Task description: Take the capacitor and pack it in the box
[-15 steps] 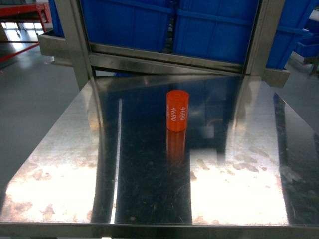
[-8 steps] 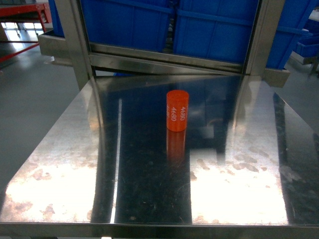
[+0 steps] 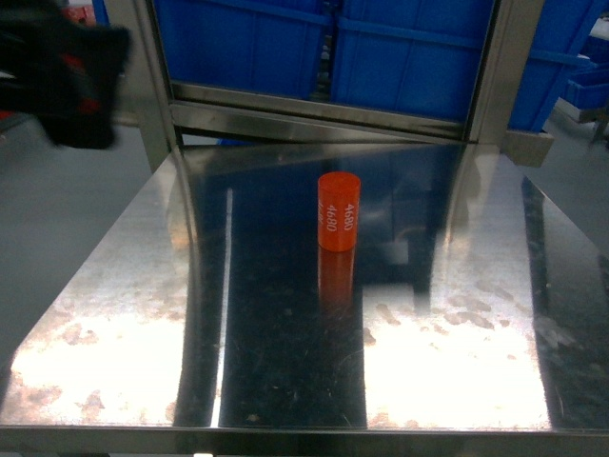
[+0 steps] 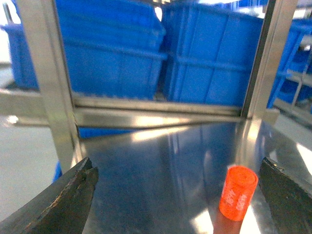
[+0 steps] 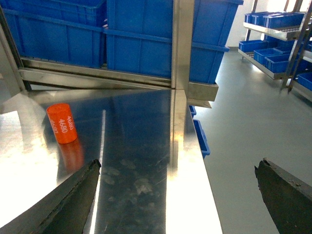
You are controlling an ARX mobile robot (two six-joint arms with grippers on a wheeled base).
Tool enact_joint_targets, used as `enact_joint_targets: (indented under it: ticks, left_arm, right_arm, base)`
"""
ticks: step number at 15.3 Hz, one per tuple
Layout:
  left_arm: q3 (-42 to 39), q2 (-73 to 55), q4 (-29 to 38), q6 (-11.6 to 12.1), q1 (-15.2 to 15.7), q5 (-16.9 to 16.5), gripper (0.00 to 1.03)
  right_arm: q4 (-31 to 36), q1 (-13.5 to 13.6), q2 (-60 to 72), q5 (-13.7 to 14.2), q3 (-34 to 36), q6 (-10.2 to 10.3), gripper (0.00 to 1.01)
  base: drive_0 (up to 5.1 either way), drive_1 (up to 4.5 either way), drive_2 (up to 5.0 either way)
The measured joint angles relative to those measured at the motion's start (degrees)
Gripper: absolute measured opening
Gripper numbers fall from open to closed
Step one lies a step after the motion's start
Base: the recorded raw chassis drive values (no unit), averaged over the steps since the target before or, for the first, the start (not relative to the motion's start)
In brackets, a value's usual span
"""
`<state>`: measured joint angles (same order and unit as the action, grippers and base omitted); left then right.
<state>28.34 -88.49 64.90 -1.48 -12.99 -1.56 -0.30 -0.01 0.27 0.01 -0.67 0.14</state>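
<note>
Capacitor, small orange cylinder (image 3: 338,211): untouched, upright on steel tabletop (image 3: 124,286) | both hands wide, empty: left hand (image 4: 178,192), right hand (image 5: 178,195) | box unseen | all remains

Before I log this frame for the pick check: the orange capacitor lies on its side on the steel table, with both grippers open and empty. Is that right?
Not quite. The capacitor stands upright on its flat end on the steel table; the head view shows this best. The rest holds: the left gripper and the right gripper are both open and hold nothing.
</note>
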Motion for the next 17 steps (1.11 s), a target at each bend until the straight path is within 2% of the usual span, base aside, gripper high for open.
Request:
enact_joint_targets:
  ticks: [2, 4, 7, 10, 17]
  left_arm:
    - [8.6, -10.9, -4.6, -1.4, -2.7, 1.0, 0.98]
    - [20.3, -19.5, -10.3, -4.1, -5.9, 1.4, 0.98]
    - [31.4, -25.1, -13.1, -5.1, -9.9, 1.2, 0.98]
    - [36.2, -32.1, -16.0, -5.5, -11.7, 1.5, 0.98]
    - [44.1, -42.1, -18.9, -5.9, -12.2, 0.6, 0.98]
  right_arm:
    - [0.0, 0.0, 0.0, 0.0, 0.0, 0.0, 0.98]
    - [0.0, 0.0, 0.0, 0.0, 0.0, 0.0, 0.98]
    - [0.0, 0.0, 0.0, 0.0, 0.0, 0.0, 0.98]
    - [0.0, 0.0, 0.0, 0.0, 0.0, 0.0, 0.98]
    - [0.0, 0.0, 0.0, 0.0, 0.0, 0.0, 0.98]
  base:
    - [0.0, 0.00, 0.0]
    - [0.0, 0.00, 0.0]
    - [0.0, 0.00, 0.0]
    - [0.0, 0.00, 0.0]
    - [0.0, 0.00, 0.0]
